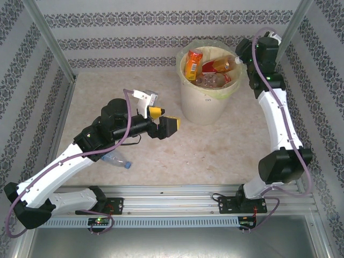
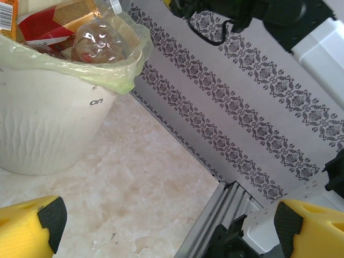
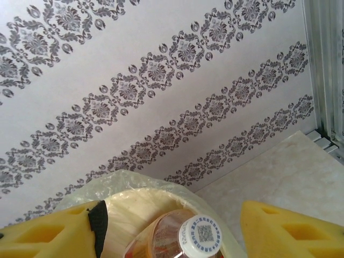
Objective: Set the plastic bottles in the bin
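Clear plastic with a blue cap, one loose bottle (image 1: 115, 159) lies on its side on the bench (image 1: 215, 153), close to the near edge and half tucked under the left arm (image 1: 80, 153). Its long axis runs roughly left to right with a slight tilt, cap toward the right. The left claw (image 1: 163, 120) hangs farther out toward the bin, spread wide with nothing between its fingers, and it points away from this bottle. The bottle therefore sits behind and to the left of that claw, nearer the arm bases. The left arm is plainly the closer one. I judge it would have to draw back and tip down to come across the bottle's body.

Farther on stands the bin (image 1: 200, 107), cream-white with a yellow-green liner and packed nearly to the rim. An orange-labelled bottle (image 1: 192, 63) and a crushed clear one (image 1: 212, 80) lie on top. At its far right rim the right claw (image 3: 169, 217) hovers with fingers parted. A white-capped bottle (image 3: 200, 235) lies between them on the pile, with a gap showing on each side.
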Tool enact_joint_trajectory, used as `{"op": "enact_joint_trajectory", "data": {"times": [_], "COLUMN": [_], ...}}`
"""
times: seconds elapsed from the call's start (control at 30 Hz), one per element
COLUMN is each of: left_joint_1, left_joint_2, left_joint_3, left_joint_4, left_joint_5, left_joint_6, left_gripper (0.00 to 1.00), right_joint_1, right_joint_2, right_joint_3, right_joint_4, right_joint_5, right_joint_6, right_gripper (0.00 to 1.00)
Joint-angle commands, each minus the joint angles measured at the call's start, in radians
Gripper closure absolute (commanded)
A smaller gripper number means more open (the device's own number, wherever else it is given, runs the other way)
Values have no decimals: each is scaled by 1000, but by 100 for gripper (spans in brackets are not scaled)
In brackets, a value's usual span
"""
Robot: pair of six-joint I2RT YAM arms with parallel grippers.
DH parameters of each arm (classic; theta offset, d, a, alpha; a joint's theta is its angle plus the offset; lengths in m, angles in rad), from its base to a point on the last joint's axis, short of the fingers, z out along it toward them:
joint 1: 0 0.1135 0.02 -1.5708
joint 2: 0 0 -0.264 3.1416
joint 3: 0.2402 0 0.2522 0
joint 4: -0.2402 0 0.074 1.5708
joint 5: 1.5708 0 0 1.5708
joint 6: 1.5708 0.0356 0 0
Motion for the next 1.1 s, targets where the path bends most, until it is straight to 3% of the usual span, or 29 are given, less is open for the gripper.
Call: {"op": "enact_joint_trajectory", "data": {"times": [0.0, 0.27, 0.5, 0.67, 0.87, 1.07], "left_joint_1": [-18, -16, -14, 4, 129, 319], "left_joint_2": [-4, -43, -49, -96, -204, -226], "left_joint_3": [23, 61, 68, -26, -220, -370], "left_joint_4": [-100, -349, -682, -823, -843, -725], "left_joint_5": [-41, -200, -433, -552, -523, -354], "left_joint_6": [62, 91, -117, -366, -545, -506], "left_gripper": [0, 0, 0, 0, 0, 0], "right_joint_1": [-5, 20, 116, 175, 277, 384], "right_joint_2": [-46, -196, -376, -454, -502, -533], "right_joint_3": [19, -51, -162, -214, -288, -423], "right_joint_4": [-92, -196, -323, -382, -443, -379], "right_joint_5": [-110, -330, -422, -599, -700, -734], "right_joint_6": [-67, -141, -185, -219, -241, -183], "right_gripper": [33, 29, 26, 22, 14, 6]}}
